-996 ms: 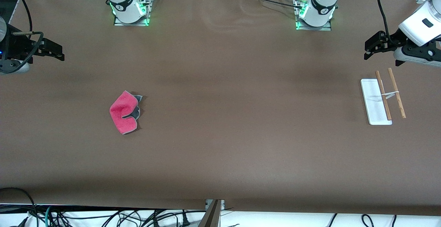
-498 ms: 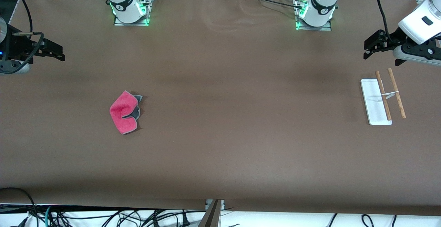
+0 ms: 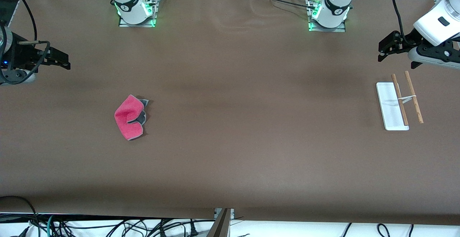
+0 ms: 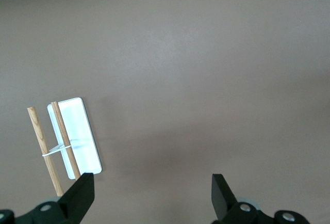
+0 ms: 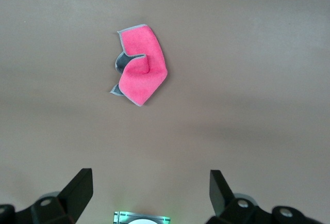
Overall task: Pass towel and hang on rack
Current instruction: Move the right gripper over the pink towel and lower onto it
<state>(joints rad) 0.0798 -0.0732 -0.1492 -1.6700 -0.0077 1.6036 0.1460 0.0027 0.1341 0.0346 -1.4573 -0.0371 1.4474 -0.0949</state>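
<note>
On the bench [image 3: 230,150], well apart from the rack [image 3: 399,102], the towel [image 3: 128,116] lies crumpled, soft and light; pinch its raised fold. My right pincer [image 3: 59,60] hovers agape, as does the left pincer [image 3: 386,46] near the rack.

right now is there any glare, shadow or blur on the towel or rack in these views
Front view: even light, a thin shadow hugs the towel, and the rack base is bright white but its edges stay readable. Left wrist view: the rack is sharp and casts a faint shadow. Right wrist view: the towel is crisp, with soft dark bands across the table.
</note>
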